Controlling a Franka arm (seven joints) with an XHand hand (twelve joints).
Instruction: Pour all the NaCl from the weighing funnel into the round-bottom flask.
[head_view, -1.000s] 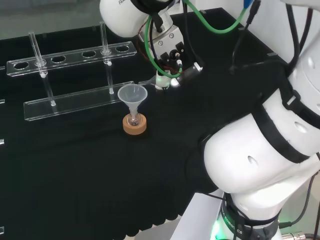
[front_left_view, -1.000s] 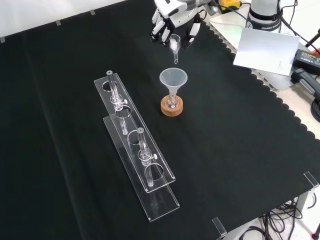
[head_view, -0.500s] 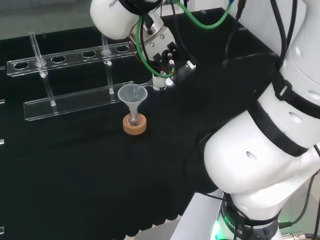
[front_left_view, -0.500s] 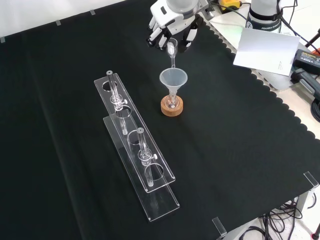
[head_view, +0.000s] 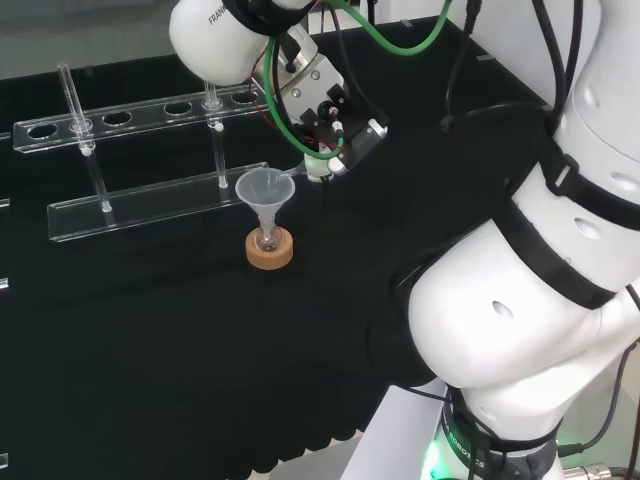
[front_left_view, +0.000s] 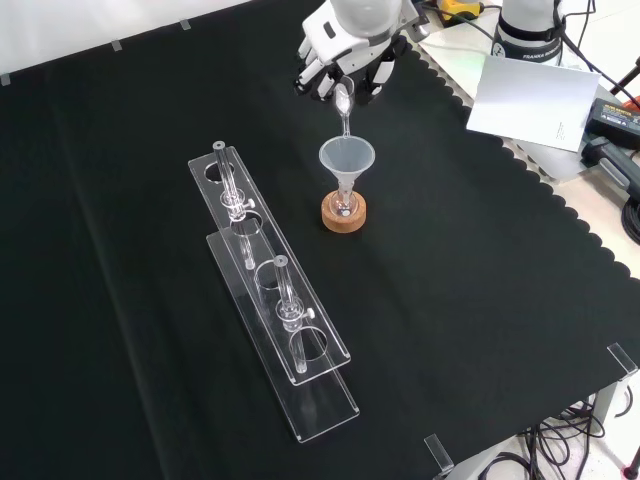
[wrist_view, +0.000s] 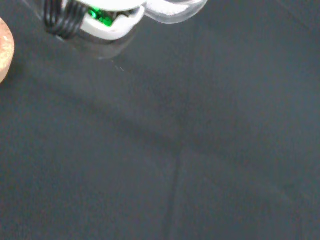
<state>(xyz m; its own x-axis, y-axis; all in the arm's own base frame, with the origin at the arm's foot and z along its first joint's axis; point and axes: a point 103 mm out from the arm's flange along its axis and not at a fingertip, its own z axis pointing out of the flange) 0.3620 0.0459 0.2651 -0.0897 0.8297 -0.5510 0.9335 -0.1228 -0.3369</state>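
Observation:
A small round-bottom flask (front_left_view: 343, 207) stands on a cork ring (front_left_view: 343, 213) with a clear plastic funnel (front_left_view: 346, 159) in its neck; the head view shows the funnel (head_view: 265, 190) over the cork ring (head_view: 269, 250). My hand (front_left_view: 345, 45) hovers just beyond it, fingers curled round a small glass weighing funnel (front_left_view: 343, 100). The weighing funnel's stem slants down to the plastic funnel's rim. In the head view my hand (head_view: 325, 120) is right of the plastic funnel, with the weighing funnel's stem (head_view: 290, 172) over its edge. The wrist view catches the cork ring's edge (wrist_view: 4, 55).
A clear acrylic rack (front_left_view: 270, 300) with upright glass tubes lies left of the flask in the front view, behind it in the head view (head_view: 140, 160). Papers and cables (front_left_view: 530, 95) sit beyond the cloth's scalloped edge at the front view's right.
My hand has moved towards the plastic funnel and tilted the weighing funnel, so its stem now reaches the funnel's rim instead of hanging short of it.

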